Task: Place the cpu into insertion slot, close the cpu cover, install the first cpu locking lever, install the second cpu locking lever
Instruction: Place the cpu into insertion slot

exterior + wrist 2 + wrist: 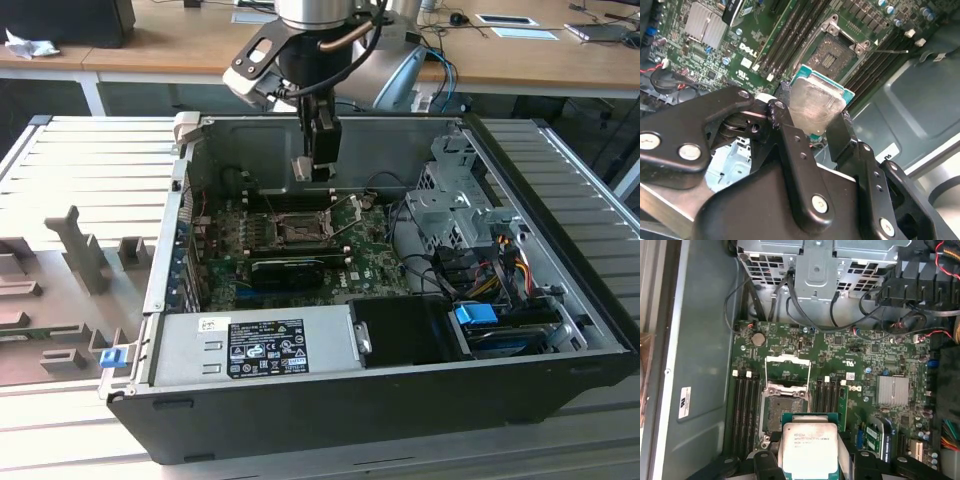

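Fingers (790, 150) clamp the cpu (816, 106) by two opposite edges, likely so nothing touches its underside. It hangs over the computer case's (350, 420) far side, above the bare insertion slot (832, 54), whose cpu cover (787, 359) stands open for access.

Dull silvery metal-faced cpu (816, 106)

Wrist (312, 10): silvery ring is seen, black housing beneath.
Cable (352, 38): black, looped at three o'clock of the wrist.
Gripper (814, 119): matt black linked bars.
Screws (820, 203): silver heads, dotted along links.
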You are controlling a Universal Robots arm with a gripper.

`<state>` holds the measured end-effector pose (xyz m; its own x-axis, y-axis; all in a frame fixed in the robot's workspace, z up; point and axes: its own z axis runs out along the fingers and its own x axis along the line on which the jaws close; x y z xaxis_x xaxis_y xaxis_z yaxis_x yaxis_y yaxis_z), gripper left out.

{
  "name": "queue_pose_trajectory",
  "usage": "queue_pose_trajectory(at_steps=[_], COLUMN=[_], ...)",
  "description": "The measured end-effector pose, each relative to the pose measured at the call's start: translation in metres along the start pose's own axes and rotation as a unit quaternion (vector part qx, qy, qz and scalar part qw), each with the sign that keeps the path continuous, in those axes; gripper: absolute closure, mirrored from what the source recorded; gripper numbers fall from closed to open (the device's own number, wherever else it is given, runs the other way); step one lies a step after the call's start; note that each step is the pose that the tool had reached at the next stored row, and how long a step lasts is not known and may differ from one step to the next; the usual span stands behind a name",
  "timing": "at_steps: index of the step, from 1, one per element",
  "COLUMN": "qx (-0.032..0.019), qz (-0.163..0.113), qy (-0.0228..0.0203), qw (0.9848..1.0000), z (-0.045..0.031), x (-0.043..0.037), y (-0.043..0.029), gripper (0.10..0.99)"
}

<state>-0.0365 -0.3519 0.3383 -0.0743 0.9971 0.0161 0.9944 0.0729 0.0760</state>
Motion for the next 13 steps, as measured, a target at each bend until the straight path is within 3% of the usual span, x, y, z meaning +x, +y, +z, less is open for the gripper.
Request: queue_pose_trajectory(at_steps=[13], qx=[0.0], qz=[0.002], qy=[-0.0002], qw=[1.0], z=[0.0107], x=[-0.0002], y=[-0.0008], gripper=[0.557])
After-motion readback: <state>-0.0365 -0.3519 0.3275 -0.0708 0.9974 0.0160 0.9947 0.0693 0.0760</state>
